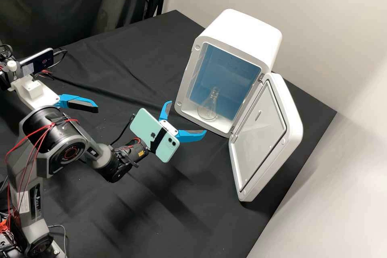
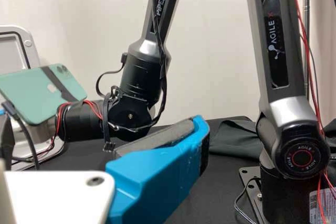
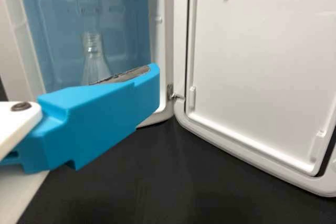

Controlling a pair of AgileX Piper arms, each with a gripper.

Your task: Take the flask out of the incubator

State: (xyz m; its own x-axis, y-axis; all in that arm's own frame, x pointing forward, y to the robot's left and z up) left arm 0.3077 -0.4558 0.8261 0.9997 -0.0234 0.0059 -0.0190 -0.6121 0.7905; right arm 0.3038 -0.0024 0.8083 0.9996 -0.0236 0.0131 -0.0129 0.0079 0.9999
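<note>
Inspector: Progress: incubator [image 1: 242, 32] door [image 1: 266, 141] open; flask [image 1: 209, 107] upright inside the incubator, not yet gripped. Right gripper [image 1: 187, 116] just outside the incubator's mouth, jaws spread, empty.

Clerk: Outstanding?

Inspector: Reach in, grasp, withdraw. Right wrist view: own finger covers the flask's lower body. Left gripper [image 1: 90, 107], well clear of the incubator: open or closed, cannot tell.

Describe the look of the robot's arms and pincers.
The right arm is dark grey with rounded joints, a red ring, white lettering and red and black cables. A mint-green phone is strapped at its wrist. The right pincer is white with bright blue fingers, dark-padded. The left pincer is also white and blue.
</note>
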